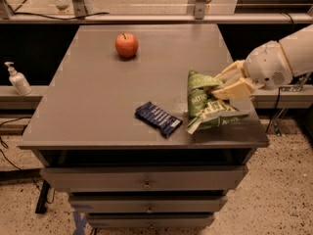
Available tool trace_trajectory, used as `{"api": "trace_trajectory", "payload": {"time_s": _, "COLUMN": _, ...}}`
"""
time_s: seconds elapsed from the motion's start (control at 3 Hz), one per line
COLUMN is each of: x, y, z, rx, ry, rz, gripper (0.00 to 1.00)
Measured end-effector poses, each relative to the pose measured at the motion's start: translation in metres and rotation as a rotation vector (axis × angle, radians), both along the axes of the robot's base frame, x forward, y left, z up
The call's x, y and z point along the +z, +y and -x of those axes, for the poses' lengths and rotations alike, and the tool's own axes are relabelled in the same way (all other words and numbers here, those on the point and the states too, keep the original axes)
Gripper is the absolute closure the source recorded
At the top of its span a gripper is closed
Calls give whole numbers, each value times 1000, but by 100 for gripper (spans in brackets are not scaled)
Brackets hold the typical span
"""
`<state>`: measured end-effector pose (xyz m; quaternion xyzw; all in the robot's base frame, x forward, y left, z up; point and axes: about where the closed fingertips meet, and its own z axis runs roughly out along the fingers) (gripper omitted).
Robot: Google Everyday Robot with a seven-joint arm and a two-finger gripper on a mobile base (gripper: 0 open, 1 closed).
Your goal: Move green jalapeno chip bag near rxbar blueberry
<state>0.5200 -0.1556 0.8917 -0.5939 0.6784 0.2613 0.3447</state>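
The green jalapeno chip bag (208, 105) is crinkly bright green with white lettering. It rests on the grey table (102, 106) near the front right corner. My gripper (221, 86) reaches in from the right and is shut on the bag's upper right part. The rxbar blueberry (158, 118), a small flat dark navy bar, lies on the table just left of the bag, a short gap apart.
A red apple (126, 44) stands at the back of the table. A white pump bottle (17, 80) sits on a ledge to the left. Drawers (146, 184) are below the tabletop. The table's front edge is close to the bag.
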Motion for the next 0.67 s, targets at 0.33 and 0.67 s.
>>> {"api": "trace_trajectory", "payload": {"time_s": 0.33, "x": -12, "y": 7, "z": 9, "rx": 66, "ry": 1, "rz": 15, "gripper": 100}}
{"api": "trace_trajectory", "payload": {"time_s": 0.67, "x": -20, "y": 23, "z": 14, "rx": 122, "ry": 11, "rz": 11, "gripper": 100}}
